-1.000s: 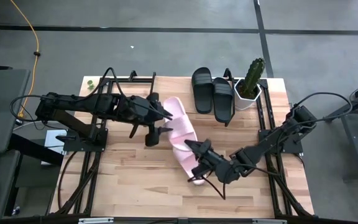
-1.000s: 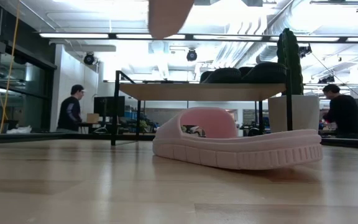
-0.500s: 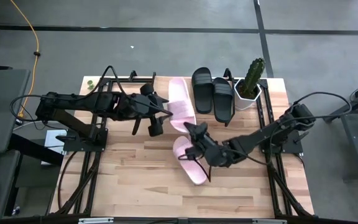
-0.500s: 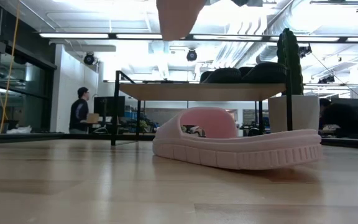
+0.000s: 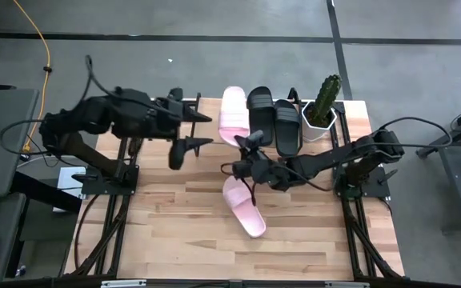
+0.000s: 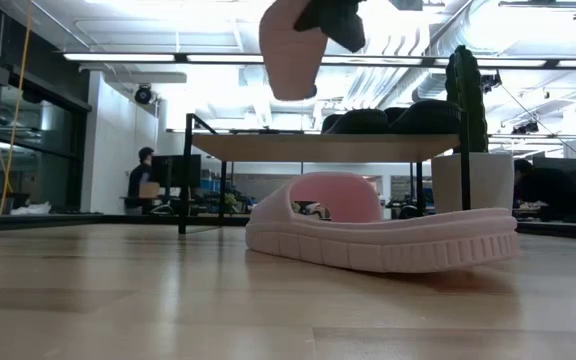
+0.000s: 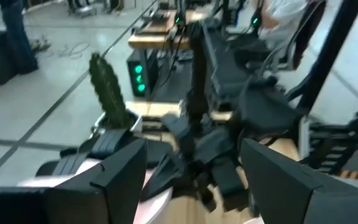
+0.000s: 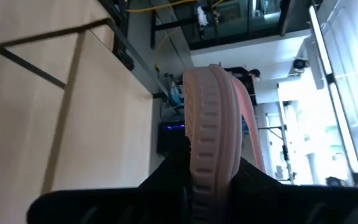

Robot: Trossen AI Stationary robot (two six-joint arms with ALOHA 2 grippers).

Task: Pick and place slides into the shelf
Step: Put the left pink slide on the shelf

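My right gripper (image 5: 246,154) is shut on a pale pink slide (image 5: 233,112), carried high above the shelf (image 6: 318,147) beside two black slides (image 5: 274,122) that lie on the shelf's top. In the low view, the held slide (image 6: 288,50) hangs well above the plank. The second pink slide (image 5: 242,206) lies sole-down on the table near its middle. My left gripper (image 5: 197,130) is open and raised over the table's far left, touching nothing. My right gripper pinches the pink slide's sole at its near end (image 8: 207,168), one finger on each face, with the ribbed rim showing between them. The fingers (image 8: 166,180) come roughly level from the near right, along the slide. The slide is lifted clear and points at the far edge.
A potted cactus (image 5: 322,102) stands at the far right, next to the black slides. Free tabletop (image 5: 166,224) lies near and left of the lone pink slide. People show in the room beyond the table.
My right gripper has swung toward the far edge with the pink slide, turning it until it points at the far edge beside the black slides. My left gripper has risen and drawn back toward the table's left, staying open. The other pink slide has not moved.
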